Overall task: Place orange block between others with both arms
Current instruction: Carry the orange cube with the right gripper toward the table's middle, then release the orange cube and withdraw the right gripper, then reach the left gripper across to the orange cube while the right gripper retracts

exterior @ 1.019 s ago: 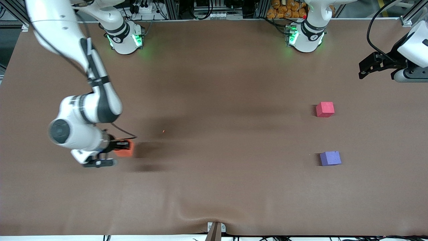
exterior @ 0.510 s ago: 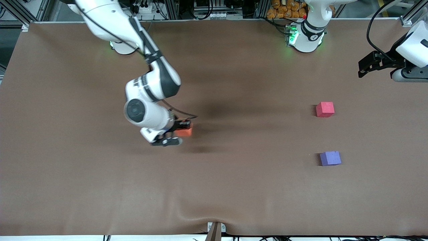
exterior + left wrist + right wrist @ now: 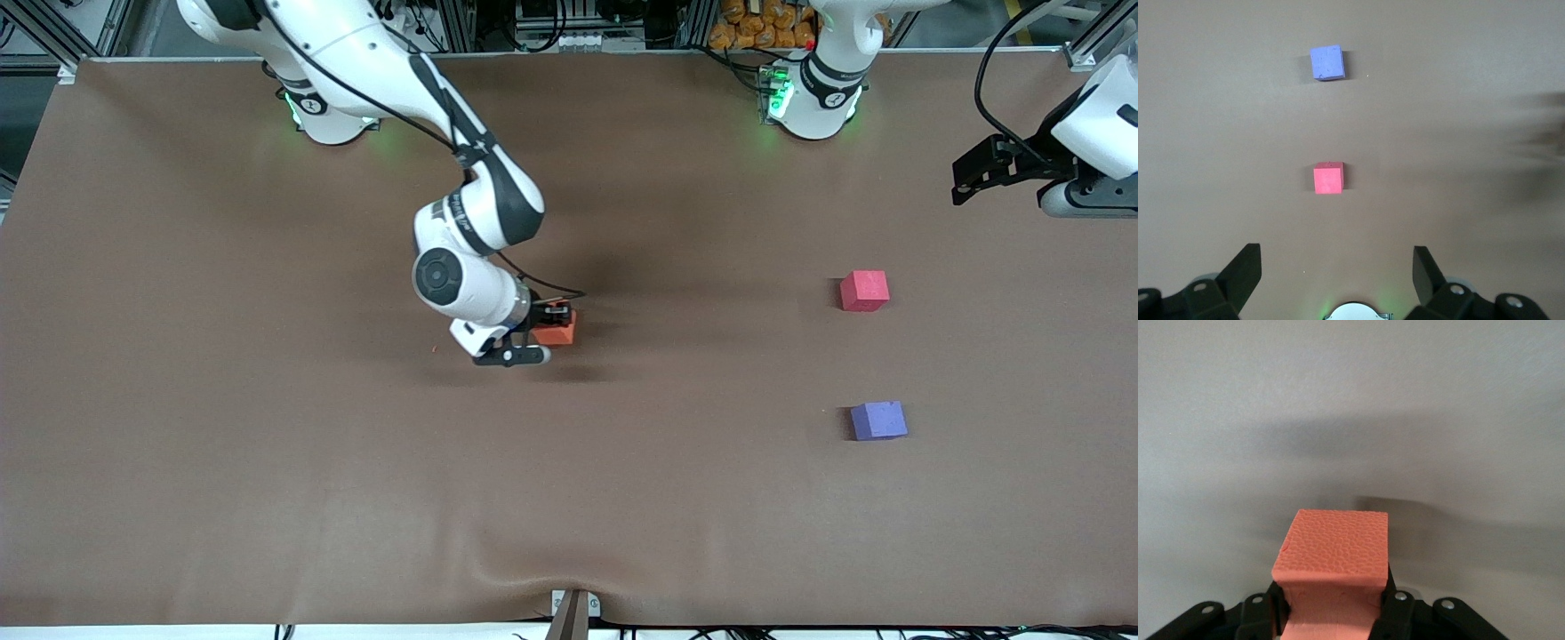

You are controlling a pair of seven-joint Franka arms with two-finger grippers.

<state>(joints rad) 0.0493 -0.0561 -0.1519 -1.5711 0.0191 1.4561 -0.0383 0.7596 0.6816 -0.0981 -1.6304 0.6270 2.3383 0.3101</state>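
Item 1, the orange block point(image 3: 559, 330): held in the clenched jaws of the right gripper point(image 3: 544, 332), over the middle of the table point(image 3: 622, 516), well apart from the other two cubes. In the right wrist view the orange block point(image 3: 1335, 557) is seen pinched on two opposite faces, most of its body standing clear of the fingers, presumably so that it can be passed on or set down cleanly.

Item 2, the red-pink cube point(image 3: 864, 290): resting on the table toward the left arm's end, farther from the front camera than item 3.

Item 3, the purple-blue cube point(image 3: 878, 420): resting on the table in line with item 2, nearer to the front camera. A gap is left between the two; judged to be the slot meant for item 1, and not yet filled.

Item 4, the left gripper point(image 3: 982, 173): waiting over the table at the left arm's end, jaws released and spread wide, nothing held. Both cubes are framed in its wrist view, red-pink cube point(image 3: 1328, 178) and purple-blue cube point(image 3: 1327, 63), which suggests it is posted to receive the block.
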